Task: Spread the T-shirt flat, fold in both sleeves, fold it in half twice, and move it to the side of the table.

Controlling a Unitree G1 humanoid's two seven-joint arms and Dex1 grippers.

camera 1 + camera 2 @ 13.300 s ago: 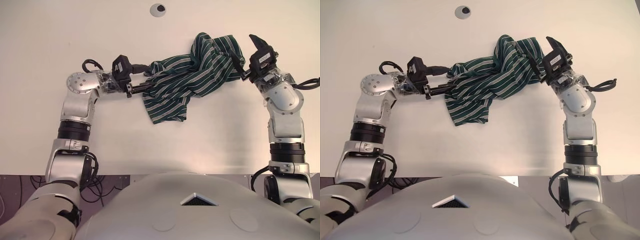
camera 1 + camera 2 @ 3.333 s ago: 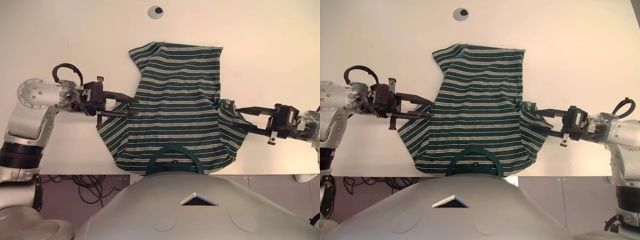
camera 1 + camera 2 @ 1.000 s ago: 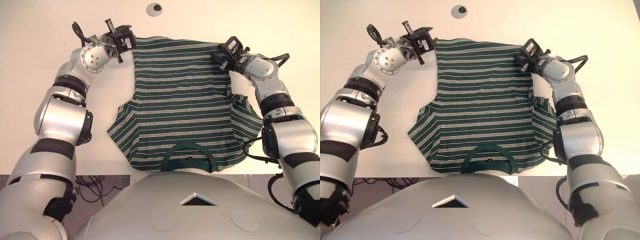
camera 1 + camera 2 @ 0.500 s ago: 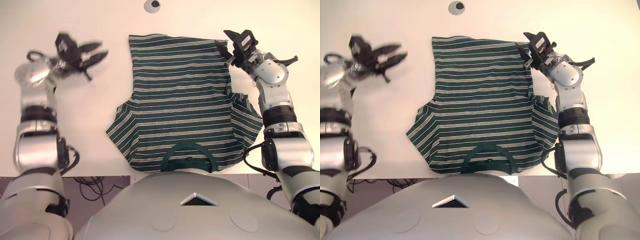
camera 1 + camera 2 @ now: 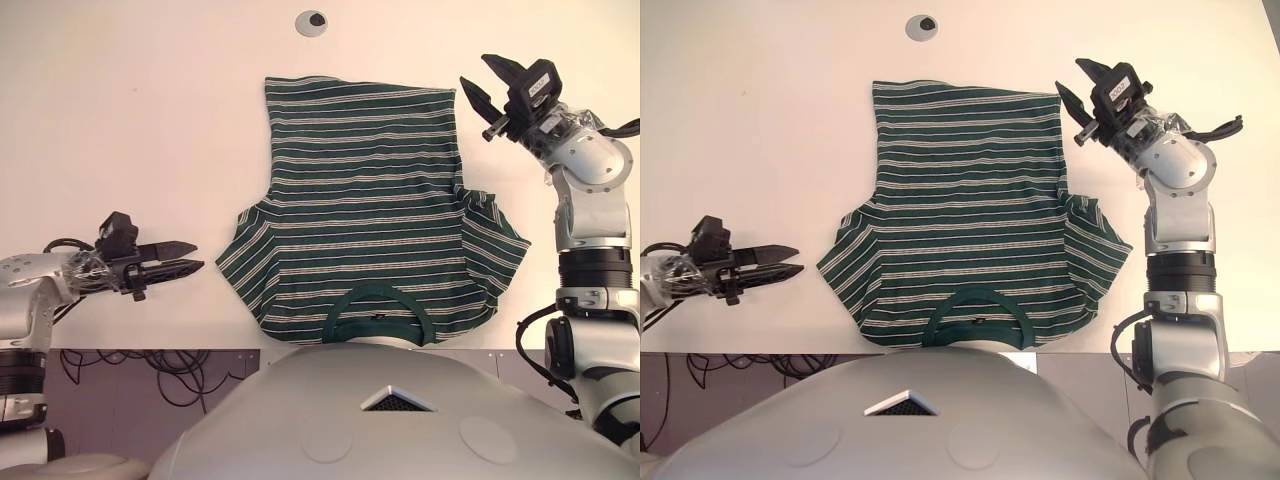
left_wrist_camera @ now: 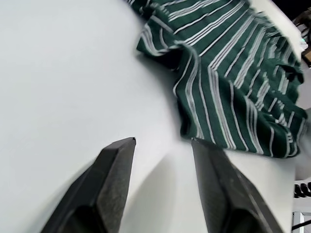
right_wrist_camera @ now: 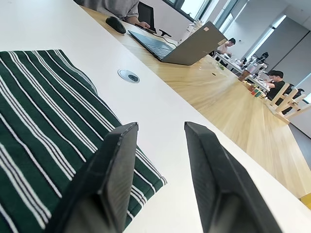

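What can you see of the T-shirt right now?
The T-shirt is dark green with thin white stripes and a plain green collar, in soft-looking knit. It lies spread flat on the white table, collar at the near edge, hem far, both short sleeves out, the right one rumpled. Only the table touches it: the open left end effector sits beyond its left sleeve, the open right end effector by its far right corner.

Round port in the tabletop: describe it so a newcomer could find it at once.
On the white table lies a spread green striped T-shirt, collar toward the robot. Just past its far hem, slightly to the robot's left, sits the round port: a small grey ring with a dark centre, sunk flush into the tabletop, unlike the cloth.
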